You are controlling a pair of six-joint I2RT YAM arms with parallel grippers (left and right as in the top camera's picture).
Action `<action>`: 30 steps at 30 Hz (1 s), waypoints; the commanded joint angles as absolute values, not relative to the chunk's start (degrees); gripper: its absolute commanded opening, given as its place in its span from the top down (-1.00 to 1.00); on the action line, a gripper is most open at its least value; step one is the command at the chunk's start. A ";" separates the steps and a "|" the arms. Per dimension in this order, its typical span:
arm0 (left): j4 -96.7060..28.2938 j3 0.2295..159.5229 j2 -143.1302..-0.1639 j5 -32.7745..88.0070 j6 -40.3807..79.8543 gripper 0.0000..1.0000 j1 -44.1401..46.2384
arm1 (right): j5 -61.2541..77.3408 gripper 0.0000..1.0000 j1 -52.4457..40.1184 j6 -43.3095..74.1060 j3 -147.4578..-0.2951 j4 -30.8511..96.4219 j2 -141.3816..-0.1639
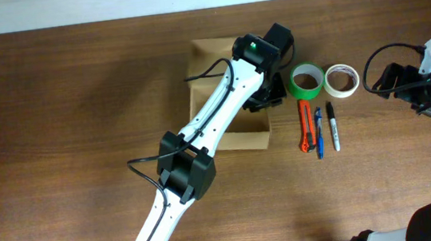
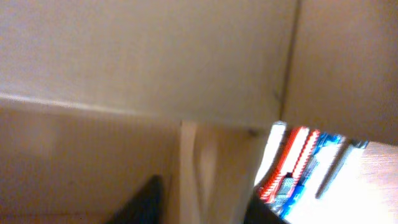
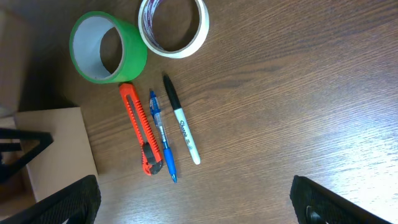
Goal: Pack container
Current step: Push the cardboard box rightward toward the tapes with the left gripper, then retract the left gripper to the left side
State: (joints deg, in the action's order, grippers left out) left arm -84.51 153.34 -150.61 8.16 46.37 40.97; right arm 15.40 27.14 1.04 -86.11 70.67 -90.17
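The cardboard box (image 1: 211,59) sits mid-table under the left arm. The left gripper (image 1: 267,92) is at the box's right wall, with fingers (image 2: 146,202) either side of the cardboard; I cannot tell whether they pinch it. Well right of the box, beyond the green tape (image 1: 295,88), the right gripper (image 3: 196,202) hangs wide open and empty.

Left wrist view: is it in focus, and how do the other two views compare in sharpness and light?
Left wrist view: blurred all over, too close to the container; the orange cutter is smeared and the table washed out. Right wrist view: sharp, the print on the black marker shows. Overhead view: sharp, evenly lit, soft shadows only.
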 commanded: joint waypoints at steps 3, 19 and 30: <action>-85.08 154.34 -151.70 7.05 42.72 -0.33 41.39 | 16.36 -0.98 27.38 0.89 -86.70 70.72 -90.21; -96.57 179.52 -146.19 -9.37 28.14 -0.35 41.43 | 16.32 -0.98 27.40 0.86 -86.70 70.37 -90.21; -96.66 179.52 -127.07 -28.10 20.69 -0.30 35.81 | 19.40 -0.98 27.40 0.91 -86.70 67.09 -90.21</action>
State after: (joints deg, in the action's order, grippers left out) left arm -96.44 178.63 -134.82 -18.79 24.56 38.96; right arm 16.03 27.14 1.06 -86.11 67.48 -90.17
